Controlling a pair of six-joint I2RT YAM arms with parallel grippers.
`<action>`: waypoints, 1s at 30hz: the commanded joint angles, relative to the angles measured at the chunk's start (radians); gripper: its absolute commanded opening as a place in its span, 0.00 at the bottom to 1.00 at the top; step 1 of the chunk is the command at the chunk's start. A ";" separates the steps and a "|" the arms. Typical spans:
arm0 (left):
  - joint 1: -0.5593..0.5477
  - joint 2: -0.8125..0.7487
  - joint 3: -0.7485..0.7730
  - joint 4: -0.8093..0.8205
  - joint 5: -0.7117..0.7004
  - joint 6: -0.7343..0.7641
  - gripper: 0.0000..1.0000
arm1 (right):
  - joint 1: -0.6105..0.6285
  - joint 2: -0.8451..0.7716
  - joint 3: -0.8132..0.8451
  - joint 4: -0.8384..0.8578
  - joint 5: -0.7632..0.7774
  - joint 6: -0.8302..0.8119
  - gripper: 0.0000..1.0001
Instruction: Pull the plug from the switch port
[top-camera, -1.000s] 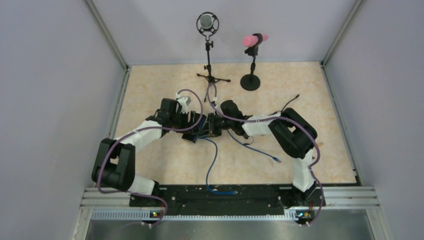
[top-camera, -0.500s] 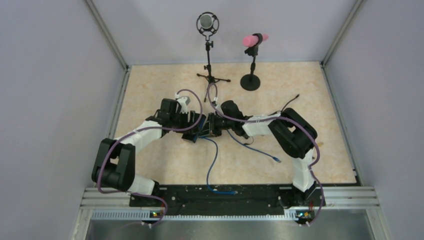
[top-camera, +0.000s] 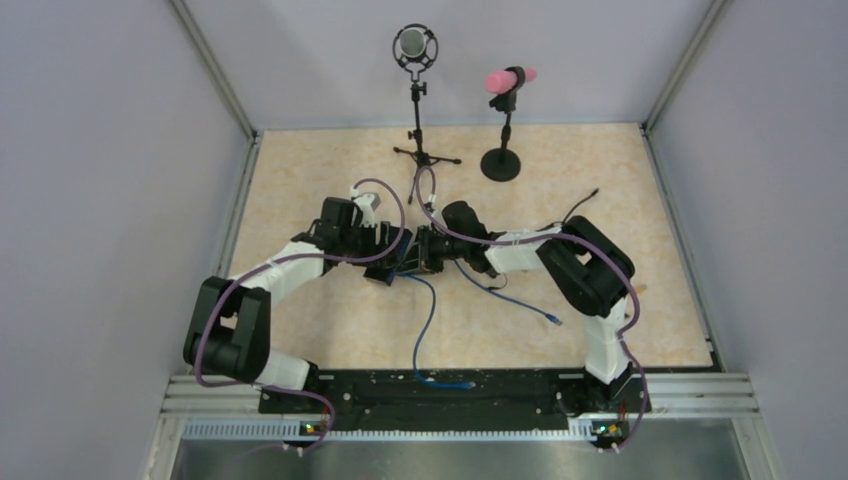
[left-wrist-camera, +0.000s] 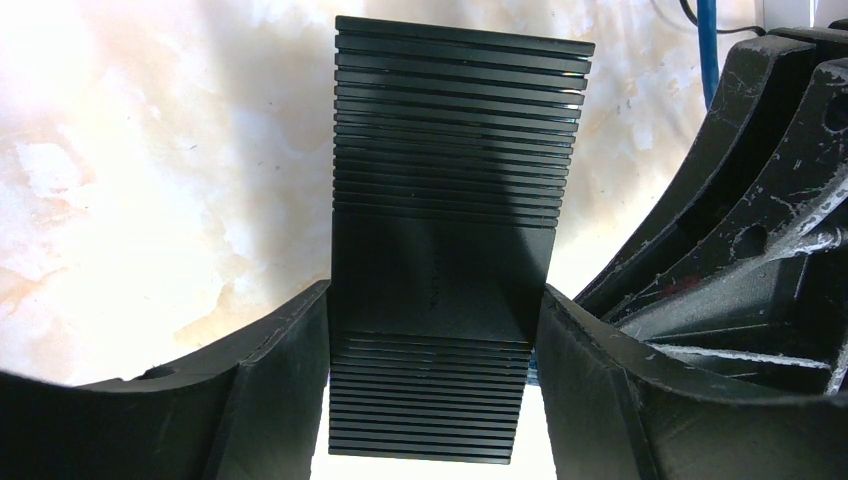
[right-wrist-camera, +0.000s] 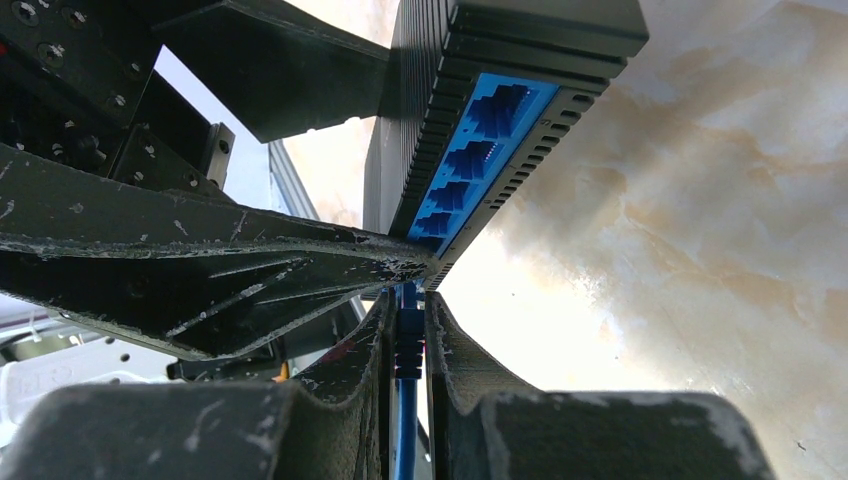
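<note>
The switch (left-wrist-camera: 455, 150) is a black ribbed box, and my left gripper (left-wrist-camera: 435, 310) is shut on its two sides. Seen from the right wrist, the switch (right-wrist-camera: 500, 60) shows a row of blue ports. Below its near end, the blue plug (right-wrist-camera: 408, 345) sits between my right gripper's fingers, and my right gripper (right-wrist-camera: 408, 305) is shut on it. The plug's front end reaches the switch's lowest corner; the left gripper's finger hides whether it is seated. From above, both grippers meet at the switch (top-camera: 405, 258) mid-table, and the plug's blue cable (top-camera: 428, 320) trails toward the near edge.
A microphone on a tripod stand (top-camera: 415, 90) and a pink-tipped stand (top-camera: 505, 120) are at the back. A second blue cable ends loose (top-camera: 553, 318) right of centre. A thin black cable (top-camera: 580, 205) lies by the right arm. Walls enclose the table.
</note>
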 joint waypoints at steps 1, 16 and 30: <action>0.019 -0.022 -0.012 0.031 -0.086 0.036 0.00 | -0.002 -0.034 0.013 0.007 -0.049 -0.029 0.00; 0.035 -0.020 -0.008 0.011 -0.120 0.040 0.00 | -0.017 -0.070 0.001 0.014 -0.048 -0.025 0.00; 0.047 -0.029 -0.017 0.026 -0.102 0.031 0.00 | -0.027 -0.105 -0.014 -0.009 -0.043 -0.038 0.00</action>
